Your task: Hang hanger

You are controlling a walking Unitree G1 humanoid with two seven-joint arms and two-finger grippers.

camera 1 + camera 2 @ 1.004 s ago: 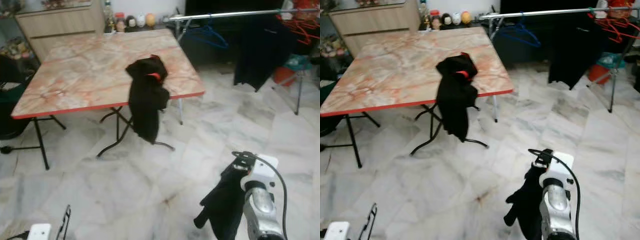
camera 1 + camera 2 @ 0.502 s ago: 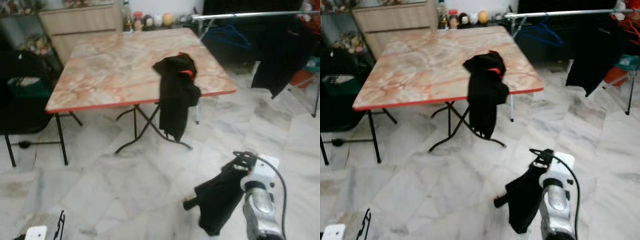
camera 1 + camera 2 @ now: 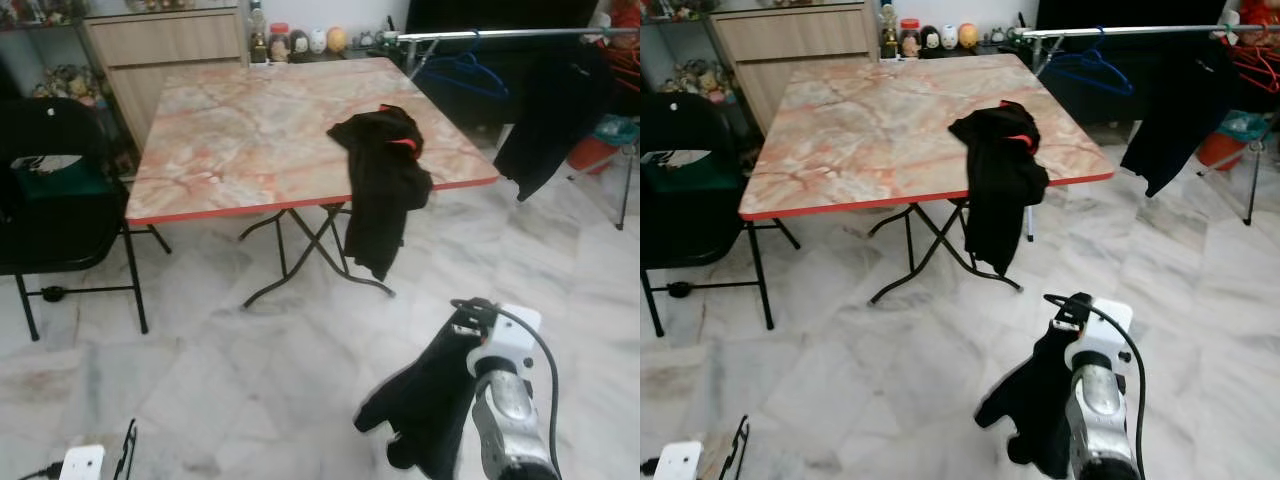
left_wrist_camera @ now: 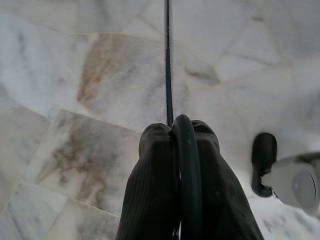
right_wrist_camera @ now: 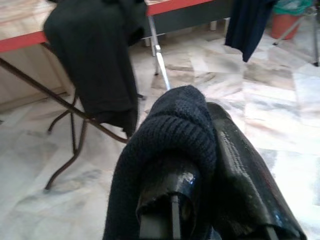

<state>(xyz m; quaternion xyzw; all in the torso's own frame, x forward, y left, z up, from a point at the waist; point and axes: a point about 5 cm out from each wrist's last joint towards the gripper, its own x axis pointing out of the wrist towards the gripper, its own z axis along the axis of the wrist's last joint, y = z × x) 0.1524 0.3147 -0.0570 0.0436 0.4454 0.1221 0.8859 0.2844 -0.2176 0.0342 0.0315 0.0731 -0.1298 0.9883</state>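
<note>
Our right gripper (image 5: 200, 165) is clamped on a dark knitted garment (image 3: 425, 400) low at near right, and the silver clothes rail (image 3: 500, 33) lies far right, running left to right. The left gripper (image 4: 180, 145) (nipped shut on a thin black wire hanger (image 4: 167, 65)) hangs near left, farther from that rail.

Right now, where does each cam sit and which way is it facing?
Left eye, on the head, looks forward and down: marble table, clothes rail, right hand carrying a black garment.
Right eye, beside it: same scene, left wrist just in view at bottom left.
Left wrist looks along shut fingers at floor tiles.
Right wrist looks past the garment to the table's black cloth.
Both eyes and the right wrist share that cloth.
</note>
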